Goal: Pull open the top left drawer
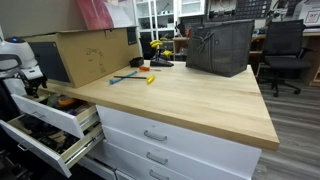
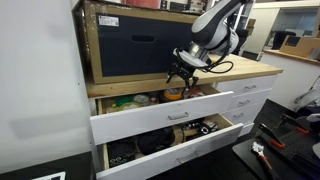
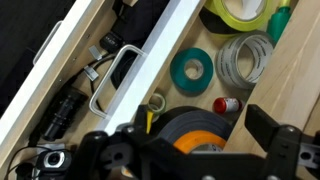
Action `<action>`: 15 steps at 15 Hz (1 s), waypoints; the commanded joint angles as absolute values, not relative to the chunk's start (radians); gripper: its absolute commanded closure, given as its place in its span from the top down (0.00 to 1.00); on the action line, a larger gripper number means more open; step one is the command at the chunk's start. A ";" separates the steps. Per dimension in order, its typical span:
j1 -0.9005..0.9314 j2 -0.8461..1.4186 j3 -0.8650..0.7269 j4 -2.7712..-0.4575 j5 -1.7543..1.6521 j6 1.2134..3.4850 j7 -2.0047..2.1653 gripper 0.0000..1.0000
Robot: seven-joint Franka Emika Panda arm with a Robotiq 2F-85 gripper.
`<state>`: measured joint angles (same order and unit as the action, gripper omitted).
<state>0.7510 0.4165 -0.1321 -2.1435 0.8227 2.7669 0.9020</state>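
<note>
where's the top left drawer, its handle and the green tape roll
top left drawer point(image 2: 140, 122), in an exterior view, on its white front panel
handle point(image 3: 107, 76), wrist view, on the long silver bar
green tape roll point(image 3: 176, 68), wrist view, on the left side of the ring

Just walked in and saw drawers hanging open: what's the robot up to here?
The arm's gripper hovers above the top left drawer, which already stands partly open, showing tape rolls and other colourful bits. In the wrist view the fingers look open and hold nothing, clear of the drawer's silver handle. The lower drawer, full of dark tools, is open too.
</note>
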 commanded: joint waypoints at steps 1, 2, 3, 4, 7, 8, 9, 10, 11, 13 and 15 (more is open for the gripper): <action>0.595 0.501 -0.027 -2.057 0.777 2.721 1.011 1.00; 0.565 0.518 0.000 -2.052 0.760 2.716 1.031 1.00; 0.544 0.530 0.022 -2.048 0.734 2.710 1.060 1.00; 0.526 0.535 0.048 -2.054 0.714 2.707 1.071 1.00; 0.496 0.531 0.105 -2.069 0.650 2.710 1.111 1.00; 0.493 0.534 0.113 -2.071 0.628 2.723 1.125 1.00; 0.489 0.536 0.118 -2.071 0.605 2.725 1.139 1.00; 0.485 0.536 0.123 -2.071 0.584 2.726 1.154 1.00; 0.480 0.539 0.129 -2.072 0.565 2.727 1.165 1.00; 0.472 0.534 0.138 -2.079 0.522 2.723 1.166 1.00; 0.437 0.533 0.166 -2.074 0.478 2.662 1.118 0.75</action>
<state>0.4870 0.5337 0.1262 -2.0795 0.5402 2.7274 1.1311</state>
